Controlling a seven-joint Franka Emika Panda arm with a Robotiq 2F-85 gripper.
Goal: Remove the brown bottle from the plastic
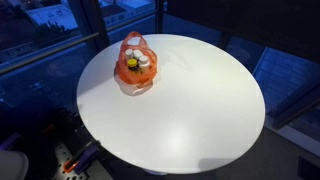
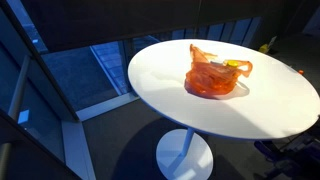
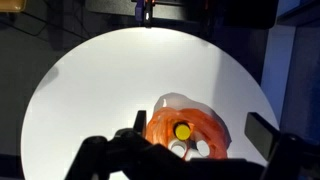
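Note:
An orange plastic bag [image 1: 134, 68] sits open on the round white table [image 1: 190, 110]; it also shows in an exterior view [image 2: 213, 75] and in the wrist view [image 3: 185, 130]. Inside stand a dark bottle with a yellow cap [image 3: 182, 131], which looks like the brown bottle, and three white-capped bottles [image 3: 200, 147]. The yellow cap shows in an exterior view [image 1: 132, 63]. My gripper [image 3: 198, 128] is open and empty, high above the bag, with one finger on each side of it in the wrist view. The gripper is out of view in both exterior views.
The table stands on a white pedestal foot [image 2: 184, 155] beside dark glass windows [image 1: 60, 30]. The bag lies near one edge of the table. Cables and gear lie on the floor [image 1: 75, 160] by the table.

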